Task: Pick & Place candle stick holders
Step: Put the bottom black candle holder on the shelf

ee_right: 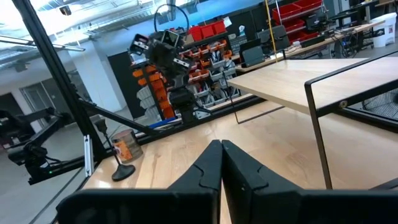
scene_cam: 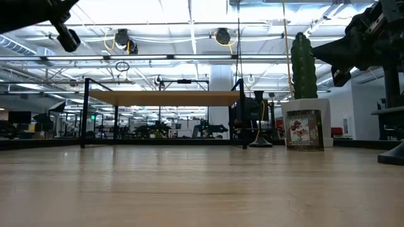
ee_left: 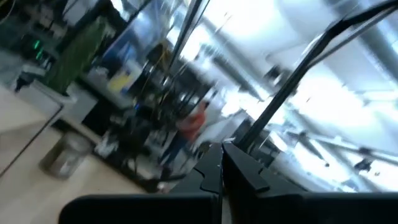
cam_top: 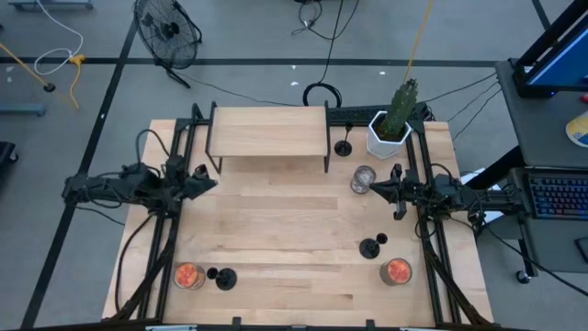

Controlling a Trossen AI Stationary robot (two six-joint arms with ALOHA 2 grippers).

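Three black candle stick holders stand on their disc bases on the wooden table: one [cam_top: 344,147] beside the white planter, one [cam_top: 370,246] at the near right, one [cam_top: 223,278] at the near left, which the right wrist view also shows [ee_right: 122,171]. My left gripper [cam_top: 204,176] hangs shut and empty above the table's left edge, its fingers meeting in its wrist view [ee_left: 222,171]. My right gripper [cam_top: 377,188] is shut and empty at the right edge [ee_right: 222,163]. Neither is near a holder.
A low wooden shelf on a black frame [cam_top: 266,131] stands at the far middle. A white planter with a cactus [cam_top: 393,124] sits far right. A clear glass [cam_top: 363,179] and two jars with orange candles [cam_top: 188,276] [cam_top: 397,271] stand on the table.
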